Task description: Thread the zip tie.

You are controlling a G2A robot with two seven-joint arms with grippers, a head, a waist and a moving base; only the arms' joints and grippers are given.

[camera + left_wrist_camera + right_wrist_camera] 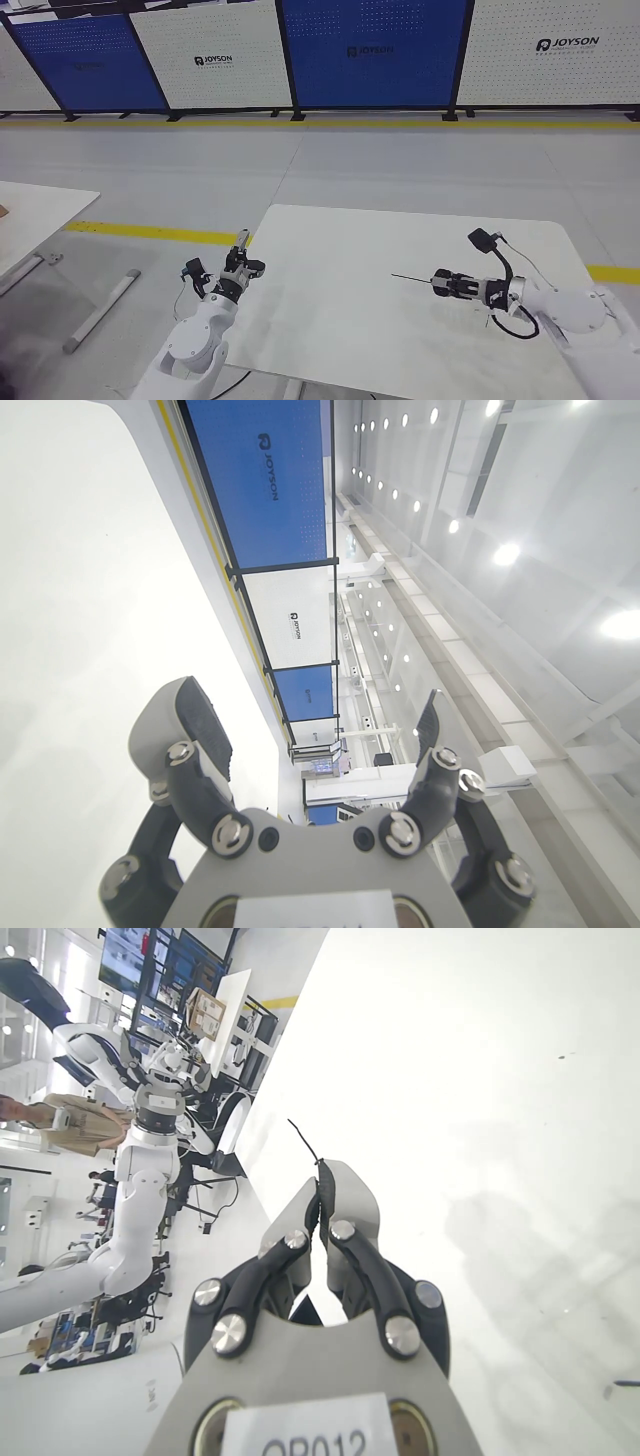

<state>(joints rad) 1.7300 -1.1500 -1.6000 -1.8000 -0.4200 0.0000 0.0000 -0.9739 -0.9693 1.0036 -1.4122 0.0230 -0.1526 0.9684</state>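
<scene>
Your right gripper (443, 283) is clamped shut on the zip tie (410, 278) over the right part of the table (380, 340), with the thin tail pointing across toward the other arm. Your left gripper (240, 255) sits at the table's left edge, well apart, fingers spread wide and empty. You seem to be early: one end is held and nothing is threaded yet. Next you'll likely need the left gripper on the free tail. I cannot make out the tie's head.
</scene>
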